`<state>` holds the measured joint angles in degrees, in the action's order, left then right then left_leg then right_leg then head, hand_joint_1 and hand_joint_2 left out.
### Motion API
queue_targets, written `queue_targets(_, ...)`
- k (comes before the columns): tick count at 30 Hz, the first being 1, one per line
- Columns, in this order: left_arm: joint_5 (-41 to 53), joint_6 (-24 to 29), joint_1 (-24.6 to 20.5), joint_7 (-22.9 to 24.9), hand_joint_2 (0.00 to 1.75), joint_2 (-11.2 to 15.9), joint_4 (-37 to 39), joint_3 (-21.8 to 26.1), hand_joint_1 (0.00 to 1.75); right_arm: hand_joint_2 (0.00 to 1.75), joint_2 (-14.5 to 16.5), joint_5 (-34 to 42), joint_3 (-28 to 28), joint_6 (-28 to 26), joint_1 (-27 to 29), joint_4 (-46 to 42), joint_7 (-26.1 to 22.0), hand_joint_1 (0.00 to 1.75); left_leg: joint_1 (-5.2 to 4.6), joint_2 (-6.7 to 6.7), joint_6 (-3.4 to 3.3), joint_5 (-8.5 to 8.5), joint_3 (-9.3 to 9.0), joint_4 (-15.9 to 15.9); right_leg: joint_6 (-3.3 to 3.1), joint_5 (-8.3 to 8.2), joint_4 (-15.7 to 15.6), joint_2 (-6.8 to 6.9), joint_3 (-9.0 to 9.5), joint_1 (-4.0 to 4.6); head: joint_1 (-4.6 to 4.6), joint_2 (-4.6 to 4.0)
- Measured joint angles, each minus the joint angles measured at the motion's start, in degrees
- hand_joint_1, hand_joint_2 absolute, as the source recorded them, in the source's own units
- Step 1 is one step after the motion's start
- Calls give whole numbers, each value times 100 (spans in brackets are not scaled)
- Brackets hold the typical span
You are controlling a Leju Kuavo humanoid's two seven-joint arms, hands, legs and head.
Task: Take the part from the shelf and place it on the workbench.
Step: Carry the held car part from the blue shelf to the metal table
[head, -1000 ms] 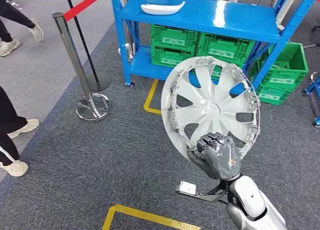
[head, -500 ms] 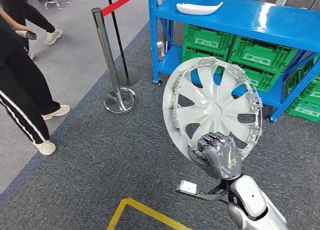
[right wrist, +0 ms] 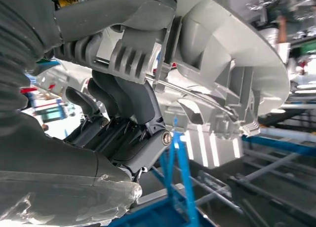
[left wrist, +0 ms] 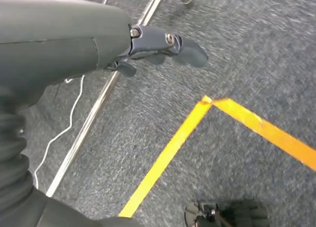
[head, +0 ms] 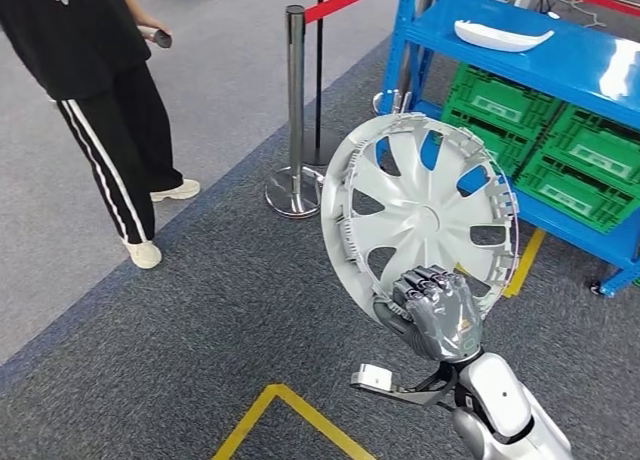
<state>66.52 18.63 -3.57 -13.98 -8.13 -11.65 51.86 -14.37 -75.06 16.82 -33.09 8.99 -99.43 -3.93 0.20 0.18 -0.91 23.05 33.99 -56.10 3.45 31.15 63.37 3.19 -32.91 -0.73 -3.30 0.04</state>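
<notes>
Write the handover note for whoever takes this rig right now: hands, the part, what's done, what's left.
Right hand: grips the silver wheel cover by its lower rim, held upright in front of the body.
Left hand: holds nothing, fingers apart, hanging over grey carpet with yellow floor tape.
Done: the part is off the blue shelf, which stands ahead to the right.
Left: carry it to the workbench and set it down. A person stands to the left.

Lighting: bright, even, overhead. Glare on the blue shelf (head: 581, 65). Left wrist view's carpet (left wrist: 242, 54) motion-blurred; right wrist background overexposed.
</notes>
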Motion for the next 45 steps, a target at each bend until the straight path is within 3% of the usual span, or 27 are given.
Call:
queue_targets(2, 2, -1, -10, 2, 175, -3, 0, 1, 0, 175, -1, 1, -2, -1, 21, 0, 2, 175, 2, -158, -27, -2, 5, -2, 10, 341, 810, -270, -398, 0, -16, -1)
queue_targets(3, 3, -2, -8, 2, 175, -8, 0, 1, 0, 175, -1, 1, -2, -1, 27, 1, 3, 175, 2, -245, -31, -1, 3, -5, 13, 389, 1063, -309, -542, 2, -19, 0)
queue_targets(4, 3, -2, -4, 2, 175, -11, 0, 1, 0, 175, -1, 1, -1, -1, 30, 2, 2, 175, 5, -335, -30, 0, -1, -8, 13, 319, 1097, -323, -589, 0, -17, 0)
queue_targets(6, 3, -3, -1, 3, 175, -15, 0, 1, 0, 175, -1, 2, -2, -1, 31, 3, 3, 175, 24, -521, -9, 3, -15, -21, 18, -105, 496, -406, -357, -29, -19, 0)
queue_targets(8, 3, -3, -9, 2, 175, -9, 0, 1, 0, 175, 0, 2, -2, 0, 30, 7, 3, 175, 31, -690, 52, 4, 6, -55, 32, -393, -241, -695, -17, -86, -16, -1)
queue_targets(10, 3, -3, -3, 2, 175, -3, 0, 1, 0, 175, 1, 1, -1, 1, 36, 10, 2, 175, 41, -834, 131, -26, 76, -74, 11, -406, -479, -852, 100, -105, -14, -1)
queue_targets(12, 3, -3, 28, 3, 175, 0, 0, 1, 0, 175, 1, 1, 3, 1, 39, 9, 5, 175, 66, -943, 197, -58, 128, -67, -55, -420, -478, -721, 101, -94, -12, 0)
queue_targets(13, 4, -3, 42, 4, 175, 2, 0, 1, 0, 175, 1, 1, 4, 0, 38, 9, 8, 175, 58, -872, 223, -28, 157, -110, -96, -427, -483, -647, 110, -94, 2, 0)
queue_targets(14, 5, -3, 44, 4, 175, 3, 0, 1, 0, 175, 1, 2, 4, 0, 42, 8, 11, 175, 43, -710, 243, 68, 235, -261, -135, -432, -496, -563, 122, -94, 23, -1)
queue_targets(16, 11, -3, 26, 5, 175, 1, 0, 1, 0, 175, 1, 4, 1, -1, 61, 5, 15, 175, 12, -293, 272, 375, 510, -818, -191, -431, -511, -406, 136, -73, 62, -1)
queue_targets(17, 14, -3, 15, 6, 175, -1, 0, 1, 0, 175, 1, 4, -1, -1, 70, 5, 15, 175, 13, -184, 280, 494, 629, -1055, -201, -429, -512, -355, 136, -61, 71, 0)
queue_targets(21, 17, -4, 7, 6, 175, -4, 0, 1, 0, 175, 1, 4, -1, 1, 78, 5, 15, 175, 16, -124, 282, 622, 780, -1364, -209, -424, -511, -292, 135, -49, 70, 0)
queue_targets(22, 20, -5, 9, 8, 175, -7, 0, 1, 0, 175, 1, 4, 2, 2, 80, 5, 15, 175, 16, -106, 276, 630, 844, -1503, -215, -419, -511, -214, 138, -39, 70, -1)
queue_targets(24, 33, -11, 12, 11, 175, -6, 0, 1, 0, 175, 3, 4, 14, 4, 76, 8, 15, 175, -16, 103, 215, 352, 573, -1070, -214, -393, -511, 35, 164, -9, 72, -2)
queue_targets(26, 46, -16, -3, 13, 175, -2, 0, 1, 0, 175, 5, 4, 26, 6, 67, 13, 18, 175, -77, 362, 130, 44, 139, -270, -174, -352, -502, 246, 188, 40, 67, -2)
queue_targets(27, 48, -16, -8, 13, 175, -3, 0, 1, 0, 175, 5, 4, 30, 6, 60, 17, 19, 175, -100, 414, 104, 41, 88, -150, -150, -339, -506, 309, 199, 59, 61, -2)
queue_targets(29, 52, -16, 5, 16, 175, -5, 0, 1, 0, 175, 10, 4, 49, 6, 36, 25, 20, 175, -104, 285, 50, 35, 100, -107, -96, -320, -528, 418, 230, 66, 47, -1)
queue_targets(31, 57, -15, 22, 29, 175, -1, 0, 2, 0, 175, 14, 4, 69, 6, 15, 27, 20, 175, -78, 142, -8, 13, 93, -75, -45, -199, -390, 221, 181, 41, 40, -1)
queue_targets(33, 61, -14, 10, 40, 175, 5, 0, 5, 0, 175, 14, 4, 76, 7, 19, 35, 20, 175, -52, -2, -53, -4, 86, -61, -15, 128, 230, -158, -102, 21, 17, -1)
queue_targets(35, 63, -15, -1, 41, 175, 3, 0, 8, 0, 175, 14, 4, 87, 8, 28, 51, 20, 175, -48, -168, -72, -7, 86, -63, -1, 417, 1009, -304, -495, 18, 7, -1)
queue_targets(36, 64, -15, 2, 41, 175, -1, 0, 8, 0, 175, 14, 4, 93, 8, 29, 57, 20, 175, -46, -252, -72, -8, 84, -65, 4, 417, 1173, -316, -605, 17, 7, -1)
queue_targets(37, 64, -16, 6, 42, 175, -3, 0, 8, 0, 175, 14, 4, 97, 8, 29, 60, 20, 175, -40, -341, -69, -9, 81, -67, 6, 304, 1112, -322, -609, 12, 8, 0)
queue_targets(38, 64, -16, 9, 43, 175, -5, 0, 8, 0, 175, 14, 4, 98, 8, 30, 61, 21, 175, -29, -430, -62, -11, 76, -71, 11, 96, 821, -354, -499, -1, 8, 0)
queue_targets(40, 64, -17, 5, 43, 175, 0, 0, 8, 0, 175, 14, 4, 101, 8, 28, 64, 21, 175, -14, -606, -12, -12, 86, -99, 41, -286, 7, -606, -144, -59, 7, -1)
queue_targets(42, 68, -18, 2, 44, 175, 8, 0, 8, 0, 175, 14, 4, 108, 8, 27, 73, 20, 175, -6, -756, 65, -40, 144, -125, 29, -394, -418, -831, 62, -96, 10, -1)
queue_targets(44, 78, -18, 25, 52, 175, 11, 0, 8, 0, 175, 14, 4, 119, 8, 22, 78, 21, 175, 17, -883, 140, -92, 203, -117, -40, -389, -431, -779, 79, -79, 15, 0)
queue_targets(45, 82, -18, 42, 57, 175, 12, 0, 8, 0, 175, 14, 7, 122, 8, 16, 77, 24, 175, 18, -849, 170, -88, 223, -129, -77, -401, -433, -709, 79, -73, 16, 0)
